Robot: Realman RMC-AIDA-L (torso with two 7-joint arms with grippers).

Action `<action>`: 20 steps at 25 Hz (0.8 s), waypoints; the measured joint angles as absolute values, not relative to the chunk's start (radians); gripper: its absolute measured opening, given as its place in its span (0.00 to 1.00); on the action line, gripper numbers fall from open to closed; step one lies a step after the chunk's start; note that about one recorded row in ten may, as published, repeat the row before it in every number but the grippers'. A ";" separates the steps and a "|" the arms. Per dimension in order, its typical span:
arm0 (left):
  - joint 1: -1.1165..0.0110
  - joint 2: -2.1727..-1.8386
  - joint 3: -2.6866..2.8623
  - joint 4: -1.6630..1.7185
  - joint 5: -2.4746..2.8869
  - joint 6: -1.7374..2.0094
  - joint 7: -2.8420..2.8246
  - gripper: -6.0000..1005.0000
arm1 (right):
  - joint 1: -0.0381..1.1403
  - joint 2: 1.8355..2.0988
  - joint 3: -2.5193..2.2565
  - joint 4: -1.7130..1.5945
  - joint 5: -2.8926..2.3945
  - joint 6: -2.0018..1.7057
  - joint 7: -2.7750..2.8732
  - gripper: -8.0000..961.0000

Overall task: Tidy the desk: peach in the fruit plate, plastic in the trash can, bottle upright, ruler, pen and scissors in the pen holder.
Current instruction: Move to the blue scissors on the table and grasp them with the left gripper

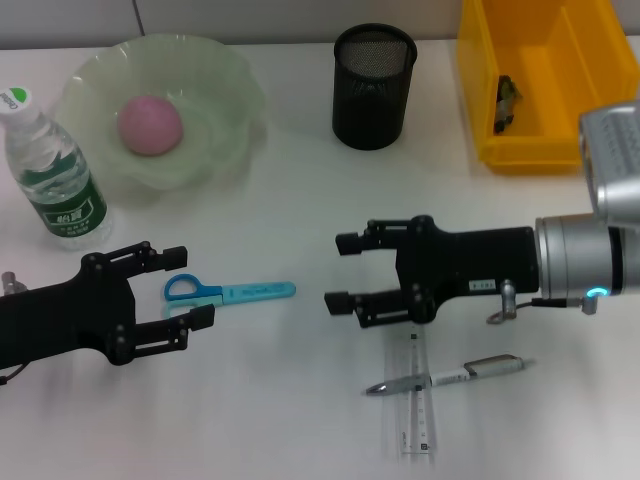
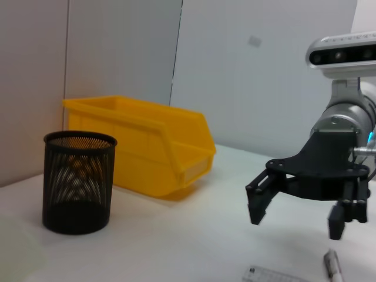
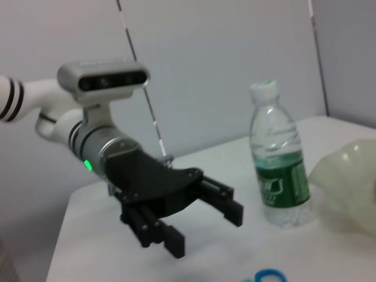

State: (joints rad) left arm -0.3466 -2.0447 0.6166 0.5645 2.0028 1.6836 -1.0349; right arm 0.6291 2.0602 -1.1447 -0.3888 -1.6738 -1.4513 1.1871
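A pink peach lies in the pale green fruit plate at the back left. The water bottle stands upright to that plate's left, also in the right wrist view. Blue-handled scissors lie flat just beyond my left gripper, which is open and empty. My right gripper hovers open at mid-table, just beyond the clear ruler and the silver pen that crosses it. The black mesh pen holder stands at the back. A dark piece of plastic lies in the yellow trash bin.
The left wrist view shows the pen holder beside the yellow bin, with my right gripper opposite. The right wrist view shows my left gripper in front of the bottle.
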 joint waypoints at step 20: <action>-0.401 -2.039 0.651 0.569 2.071 1.717 -1.047 0.79 | 0.582 2.075 -1.129 -0.402 -1.692 -1.438 1.141 0.81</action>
